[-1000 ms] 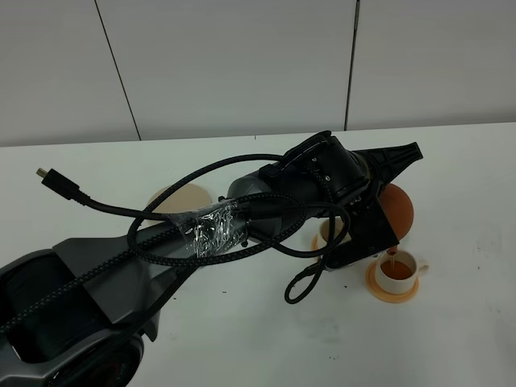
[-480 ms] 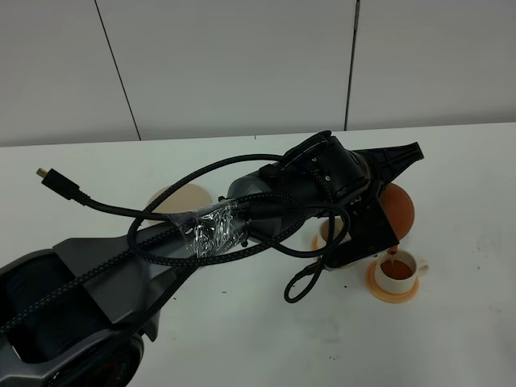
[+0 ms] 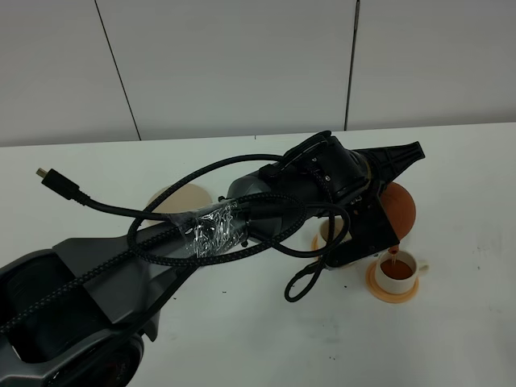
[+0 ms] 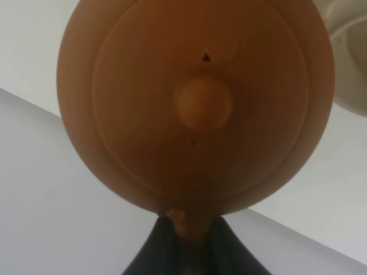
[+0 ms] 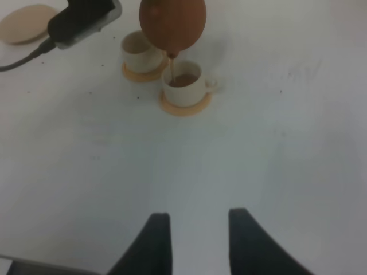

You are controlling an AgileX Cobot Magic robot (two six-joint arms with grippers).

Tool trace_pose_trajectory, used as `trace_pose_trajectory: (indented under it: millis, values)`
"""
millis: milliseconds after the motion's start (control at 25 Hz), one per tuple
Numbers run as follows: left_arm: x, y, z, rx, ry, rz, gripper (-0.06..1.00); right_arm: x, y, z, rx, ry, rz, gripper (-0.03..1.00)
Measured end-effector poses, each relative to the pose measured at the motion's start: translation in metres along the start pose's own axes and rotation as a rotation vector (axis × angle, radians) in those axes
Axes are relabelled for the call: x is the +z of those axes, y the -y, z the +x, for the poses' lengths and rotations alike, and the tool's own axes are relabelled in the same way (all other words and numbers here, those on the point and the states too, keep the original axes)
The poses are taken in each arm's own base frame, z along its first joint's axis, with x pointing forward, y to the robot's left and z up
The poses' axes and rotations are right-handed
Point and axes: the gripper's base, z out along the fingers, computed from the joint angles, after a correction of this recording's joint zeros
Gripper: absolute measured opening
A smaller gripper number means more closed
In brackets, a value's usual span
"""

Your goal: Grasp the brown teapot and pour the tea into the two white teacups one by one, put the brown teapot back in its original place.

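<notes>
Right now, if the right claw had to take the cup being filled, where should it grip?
Probably its small side handle, approached from the right of the high view: the teapot hangs tilted over the cup, and the second cup sits on its other side.

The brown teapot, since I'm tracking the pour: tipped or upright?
Tipped: the brown teapot hangs spout-down, a tea stream falling into a white teacup.

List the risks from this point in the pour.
1. The small cream-white teacup being filled already looks fairly full of dark tea. More pouring may spill it onto the orange coaster.
2. The round terracotta-brown clay teapot is tipped steeply, so its knobbed lid might slide off.
3. The second teacup stands close by, and the left gripper could knock it when swinging over.
</notes>
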Motion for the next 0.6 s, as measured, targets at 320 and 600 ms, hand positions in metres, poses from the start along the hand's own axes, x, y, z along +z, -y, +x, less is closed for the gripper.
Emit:
trace_pose_trajectory:
  millis: [320, 600]
  values:
    - [0.0, -0.0005, 0.0001, 0.005, -0.001, -0.005, 0.17, 0.0, 0.0, 0.0, 0.0, 0.0, 0.0, 0.24]
    - [0.0052, 0.0003, -0.0034, 0.019, 0.003, -0.012, 0.17, 0.0, 0.0, 0.0, 0.0, 0.0, 0.0, 0.24]
